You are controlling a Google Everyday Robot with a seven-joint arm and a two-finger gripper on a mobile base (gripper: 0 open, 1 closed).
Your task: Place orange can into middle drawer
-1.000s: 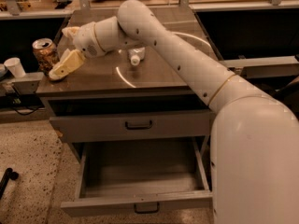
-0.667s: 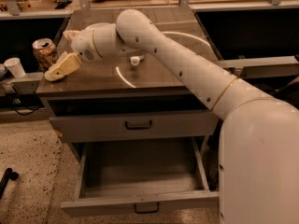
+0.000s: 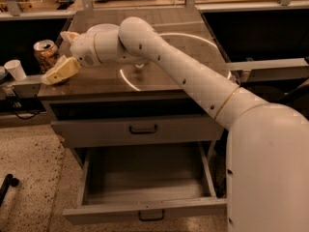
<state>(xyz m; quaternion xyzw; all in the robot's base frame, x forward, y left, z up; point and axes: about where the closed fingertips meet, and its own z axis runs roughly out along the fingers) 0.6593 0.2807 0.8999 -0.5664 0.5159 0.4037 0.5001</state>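
Note:
The orange can (image 3: 45, 55) stands upright at the left edge of the cabinet top (image 3: 193, 62). My gripper (image 3: 56, 57) is at can height just right of it, open, with one pale finger (image 3: 61, 70) in front of the can and the other (image 3: 69, 35) behind it. The can sits at the mouth of the fingers; I cannot tell whether they touch it. The middle drawer (image 3: 145, 210) is pulled out and empty below, its dark handle facing front. The drawer above it (image 3: 135, 129) is closed.
A small white paper cup (image 3: 15, 69) stands on a ledge left of the cabinet. My white arm (image 3: 193, 81) stretches across the cabinet top from the right. A metal rail (image 3: 265, 64) runs off to the right. Speckled floor lies at the lower left.
The gripper has moved a little left and closer to the can, which now sits between the fingertips. The can and the drawers have not moved.

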